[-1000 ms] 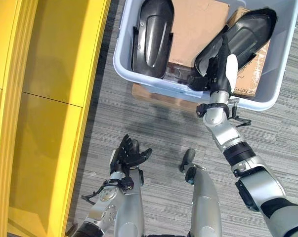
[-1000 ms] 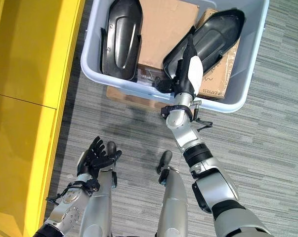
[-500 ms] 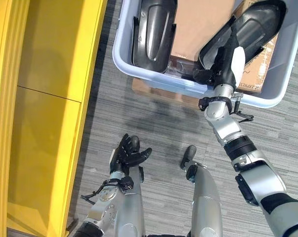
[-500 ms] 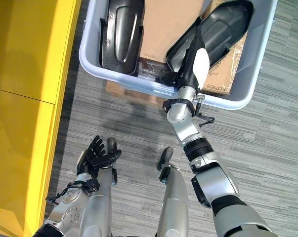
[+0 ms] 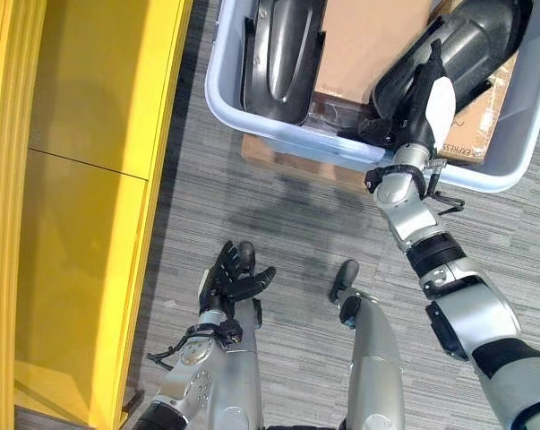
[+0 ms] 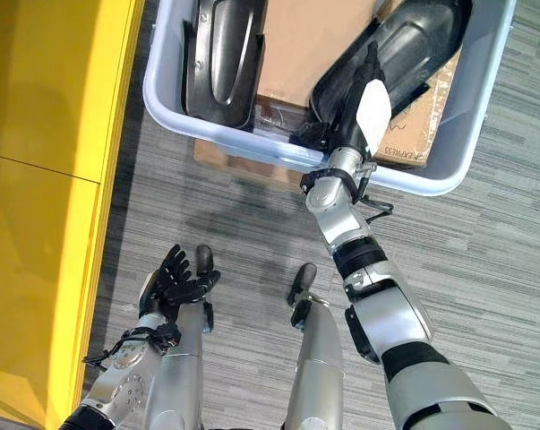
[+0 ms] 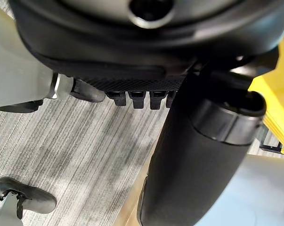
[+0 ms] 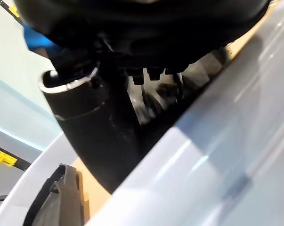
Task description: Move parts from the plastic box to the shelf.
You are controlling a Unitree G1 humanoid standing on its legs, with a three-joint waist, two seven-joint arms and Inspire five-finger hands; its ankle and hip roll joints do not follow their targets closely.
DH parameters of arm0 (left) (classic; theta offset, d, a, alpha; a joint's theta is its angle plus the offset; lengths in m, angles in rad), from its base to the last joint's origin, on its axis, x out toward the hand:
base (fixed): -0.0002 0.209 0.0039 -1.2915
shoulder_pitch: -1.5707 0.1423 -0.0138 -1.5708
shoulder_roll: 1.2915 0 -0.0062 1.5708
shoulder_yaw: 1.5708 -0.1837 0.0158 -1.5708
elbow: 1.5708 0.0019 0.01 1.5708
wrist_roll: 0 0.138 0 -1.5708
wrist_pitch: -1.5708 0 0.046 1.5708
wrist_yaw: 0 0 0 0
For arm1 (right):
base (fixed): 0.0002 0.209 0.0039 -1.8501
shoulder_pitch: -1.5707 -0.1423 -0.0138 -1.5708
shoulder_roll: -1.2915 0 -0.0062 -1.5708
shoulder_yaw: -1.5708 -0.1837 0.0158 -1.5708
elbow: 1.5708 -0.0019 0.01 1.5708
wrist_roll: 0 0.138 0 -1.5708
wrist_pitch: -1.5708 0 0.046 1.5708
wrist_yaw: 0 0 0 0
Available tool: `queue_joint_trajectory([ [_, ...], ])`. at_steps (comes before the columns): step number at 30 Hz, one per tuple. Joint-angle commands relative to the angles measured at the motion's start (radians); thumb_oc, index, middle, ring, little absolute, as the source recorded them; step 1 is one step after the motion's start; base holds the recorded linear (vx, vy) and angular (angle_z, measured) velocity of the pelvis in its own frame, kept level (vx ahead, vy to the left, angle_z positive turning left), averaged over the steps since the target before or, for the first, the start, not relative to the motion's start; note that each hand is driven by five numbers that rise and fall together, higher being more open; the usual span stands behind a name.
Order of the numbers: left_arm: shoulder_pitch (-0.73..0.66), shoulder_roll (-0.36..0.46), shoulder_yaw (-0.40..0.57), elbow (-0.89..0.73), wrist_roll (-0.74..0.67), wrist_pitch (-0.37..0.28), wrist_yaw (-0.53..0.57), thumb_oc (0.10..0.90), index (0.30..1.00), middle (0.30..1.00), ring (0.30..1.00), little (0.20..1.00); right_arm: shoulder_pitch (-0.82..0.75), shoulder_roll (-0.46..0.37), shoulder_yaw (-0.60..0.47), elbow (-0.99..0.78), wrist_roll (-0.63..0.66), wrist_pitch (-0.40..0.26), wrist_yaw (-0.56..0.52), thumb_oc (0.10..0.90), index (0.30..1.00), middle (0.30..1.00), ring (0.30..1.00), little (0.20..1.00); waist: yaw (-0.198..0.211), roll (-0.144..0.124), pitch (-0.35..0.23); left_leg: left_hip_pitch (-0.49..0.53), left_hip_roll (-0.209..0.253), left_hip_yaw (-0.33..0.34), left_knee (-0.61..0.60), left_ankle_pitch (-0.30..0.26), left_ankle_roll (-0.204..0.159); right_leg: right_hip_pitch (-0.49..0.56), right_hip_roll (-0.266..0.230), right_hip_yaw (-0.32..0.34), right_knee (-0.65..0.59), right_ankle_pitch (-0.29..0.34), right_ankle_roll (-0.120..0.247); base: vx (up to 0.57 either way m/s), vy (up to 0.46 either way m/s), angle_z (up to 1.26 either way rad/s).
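The main risk is a poor hold — the right hand [image 5: 419,100] reaches over the near rim of the pale grey-blue plastic box [image 5: 252,130] onto the lower end of a long, curved black plastic shell part [image 5: 462,49] that lies tilted across a brown cardboard carton [image 5: 368,45]. Lifted by one end, such a long shell could swing, catch the box wall, or slip out. A second black moulded shell part [image 5: 278,54] lies along the box's left side, well apart from the hand.

The right hand's fingers lie against the part's near end, but I cannot tell whether they are clamped on it or merely touching. The left hand [image 5: 231,279] hangs low over the grey striped floor [image 5: 278,224] with its fingers loosely spread, holding nothing, near the yellow shelf unit [image 5: 81,179].
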Motion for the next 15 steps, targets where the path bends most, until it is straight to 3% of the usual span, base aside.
queue_joint_trajectory([
  [1, 0.070, 0.032, 0.003, -0.150, 0.027, -0.072, 0.004, 0.900, 1.000, 1.000, 1.000, 1.000, -0.126, -0.078, 0.045, 0.035, -0.059, -0.025, -0.036, 0.900, 1.000, 1.000, 1.000, 1.000, 0.018, 0.021, -0.010, 0.046, -0.011, -0.010, 0.064, -0.158, 0.034, 0.019, -0.007, 0.100, -0.109, 0.060, 0.096, 0.00, 0.000, 0.00],
  [15, 0.069, 0.045, 0.004, -0.180, 0.026, -0.085, -0.012, 0.900, 1.000, 1.000, 1.000, 1.000, -0.168, -0.128, 0.221, 0.286, -0.216, 0.062, 0.049, 0.900, 1.000, 1.000, 1.000, 1.000, 0.035, 0.035, -0.010, 0.004, -0.018, -0.020, 0.071, -0.152, 0.035, -0.012, -0.013, 0.093, -0.107, 0.065, 0.097, 0.00, 0.000, 0.00],
])
